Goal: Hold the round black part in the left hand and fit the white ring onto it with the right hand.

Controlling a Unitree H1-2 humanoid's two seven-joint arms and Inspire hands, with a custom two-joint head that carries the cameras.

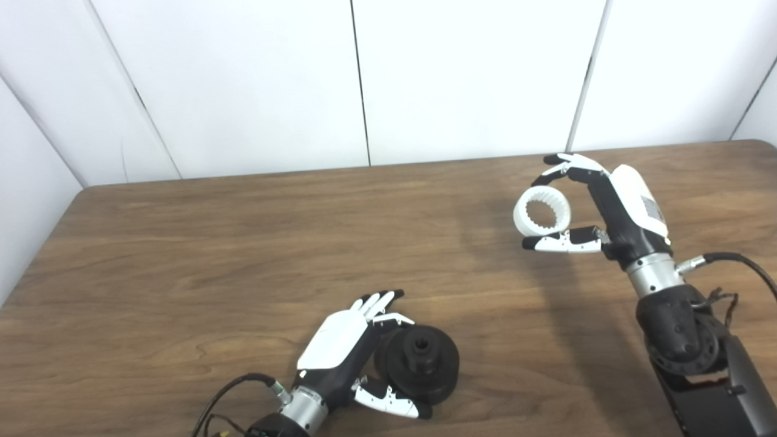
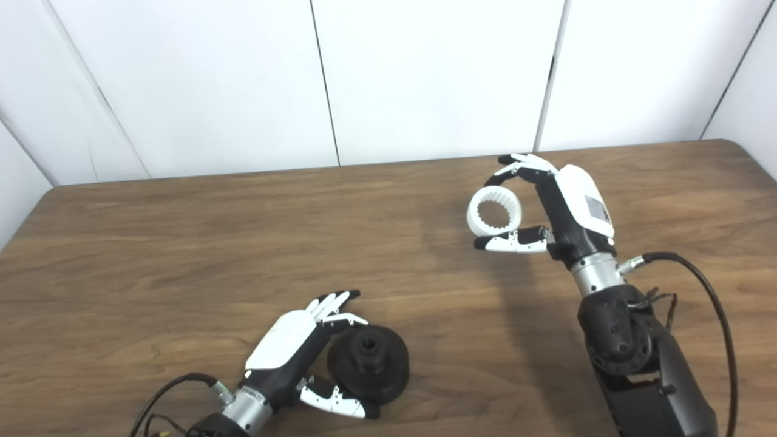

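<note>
The round black part (image 1: 423, 359) lies flat on the table near the front edge, its hub with a centre hole facing up. My left hand (image 1: 352, 349) rests against its left side with fingers stretched out and apart; the thumb (image 1: 391, 402) lies along the part's near rim, not closed on it. The white ring (image 1: 542, 211), toothed inside, is tilted toward me at the right. My right hand (image 1: 598, 203) is shut on it, fingertips (image 1: 561, 165) on its top edge and thumb (image 1: 561, 243) under its lower edge.
The brown wooden table (image 1: 212, 255) reaches back to white wall panels. Black cables (image 1: 737, 261) trail from my left wrist (image 1: 237, 385) and my right wrist. A broad shadow crosses the table below the ring.
</note>
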